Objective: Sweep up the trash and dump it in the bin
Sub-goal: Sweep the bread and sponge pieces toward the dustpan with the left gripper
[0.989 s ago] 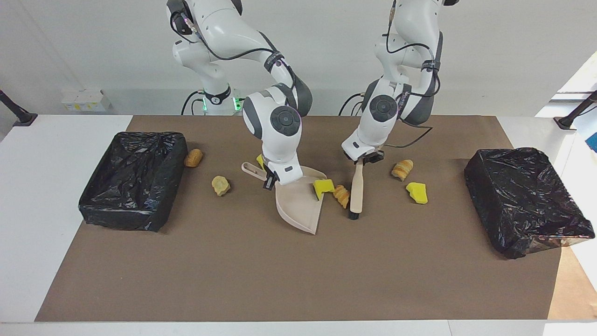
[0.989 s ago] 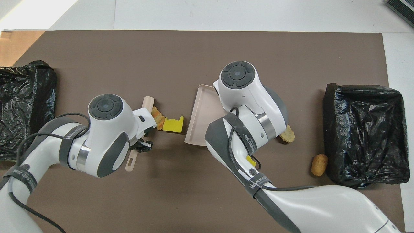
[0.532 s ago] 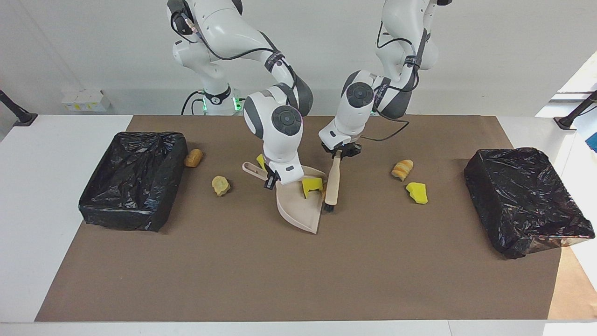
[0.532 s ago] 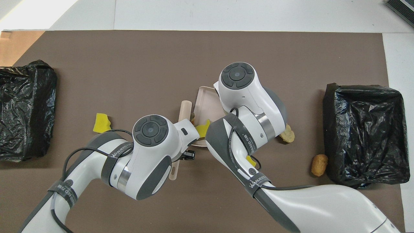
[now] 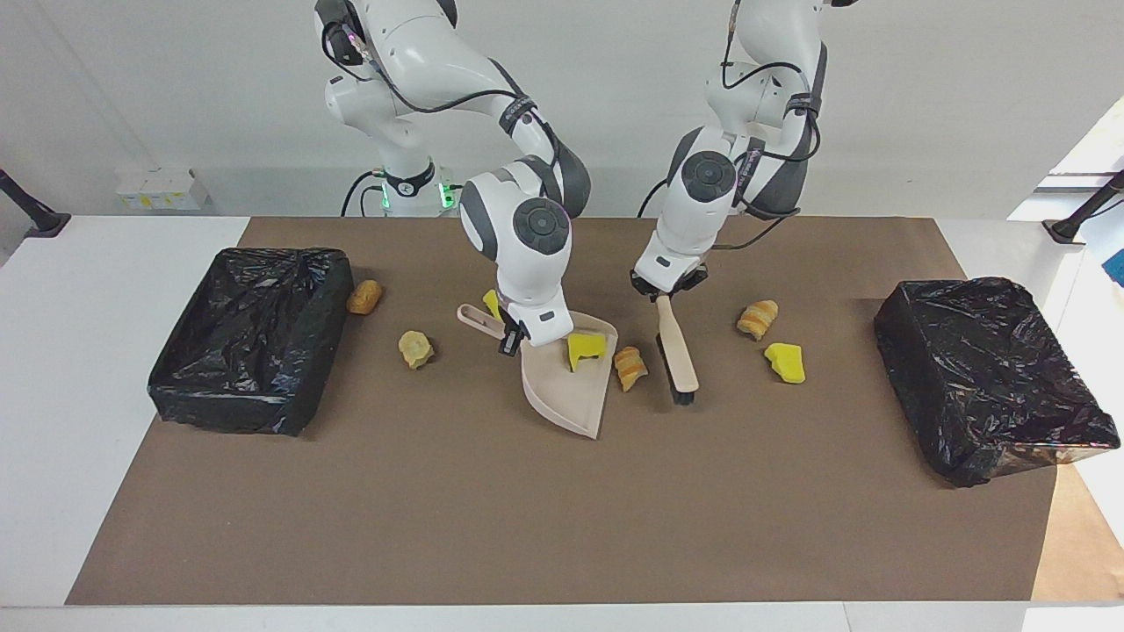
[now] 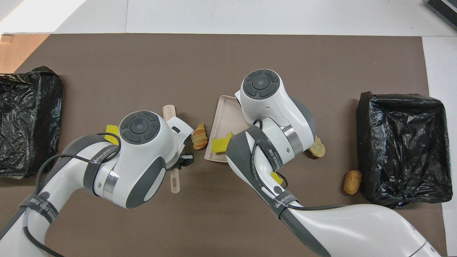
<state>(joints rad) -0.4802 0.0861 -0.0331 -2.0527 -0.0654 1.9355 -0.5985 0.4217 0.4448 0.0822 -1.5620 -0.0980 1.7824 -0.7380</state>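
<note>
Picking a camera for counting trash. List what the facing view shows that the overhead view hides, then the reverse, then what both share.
Facing only: the lone croissant piece toward the left arm's end, the bristles of the brush, the right hand gripping the handle of the dustpan. Overhead only: the brush handle's tail end, past the left hand. Both: the dustpan, the yellow sponge in it, the second croissant piece beside its lip.

Two black-lined bins (image 5: pixel 250 338) (image 5: pixel 988 373) block the table's two short ends. Around the middle, the dustpan (image 5: pixel 566 386), the brush (image 5: pixel 676 347) and scattered scraps (image 5: pixel 784 362) (image 5: pixel 414 348) crowd the mat (image 5: pixel 562 509). The wide strip along the long edge farthest from the robots lies open for passage.
</note>
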